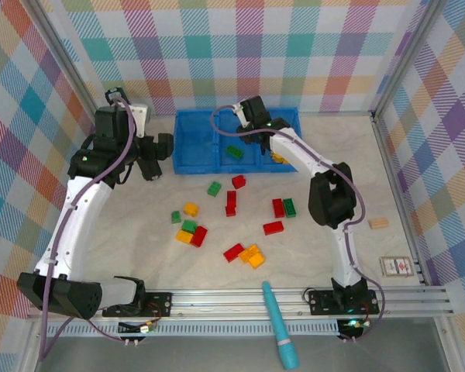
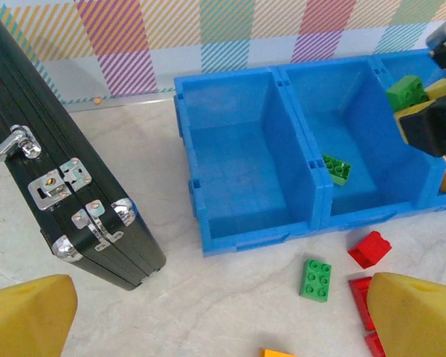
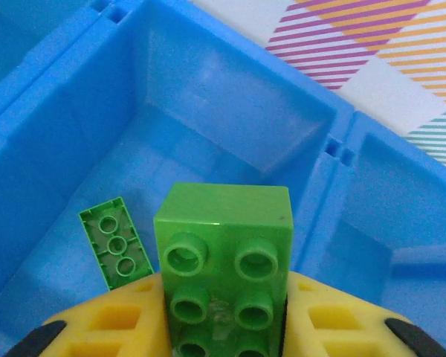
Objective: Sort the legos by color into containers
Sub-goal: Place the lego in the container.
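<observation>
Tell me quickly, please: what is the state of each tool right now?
Left tool: open, holding nothing.
Right tool: opening, holding a green lego.

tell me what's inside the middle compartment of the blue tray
In the middle compartment one flat green brick lies on the floor. The right gripper holds a thicker green brick over it, covering part of the floor.

One camera looks down from high behind; both wrist cameras, nearer, share the blue tray (image 2: 238, 178).
</observation>
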Controlling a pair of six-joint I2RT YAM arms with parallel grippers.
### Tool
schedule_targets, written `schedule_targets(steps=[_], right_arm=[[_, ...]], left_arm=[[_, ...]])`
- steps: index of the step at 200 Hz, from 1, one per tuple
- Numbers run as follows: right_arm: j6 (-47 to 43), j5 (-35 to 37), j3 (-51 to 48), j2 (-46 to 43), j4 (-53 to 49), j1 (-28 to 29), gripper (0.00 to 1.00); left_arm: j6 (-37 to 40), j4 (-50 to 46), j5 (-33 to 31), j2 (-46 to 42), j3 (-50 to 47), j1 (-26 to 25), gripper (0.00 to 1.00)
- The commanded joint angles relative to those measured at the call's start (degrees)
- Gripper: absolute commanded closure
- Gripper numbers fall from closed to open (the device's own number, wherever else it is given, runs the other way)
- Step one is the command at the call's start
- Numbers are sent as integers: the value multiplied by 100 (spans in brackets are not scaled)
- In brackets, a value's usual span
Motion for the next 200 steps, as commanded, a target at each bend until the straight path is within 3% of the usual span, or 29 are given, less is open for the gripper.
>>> schedule_targets(steps=[1,121,162,200], right_arm=[[93,-204,503,263,-158,151,67],[36,-313,712,939,-710,360,63],[-102,-210,740,768,-829,374,52],[-151,-287,952,309,-1108,372,50]], left_arm=[[101,-81,-54,41,194,-48,0],[49,-72,-44,38,176,-48,0],[57,-204,-25,59,482,-51,0],[33,-212,21,54,549,-46,0]])
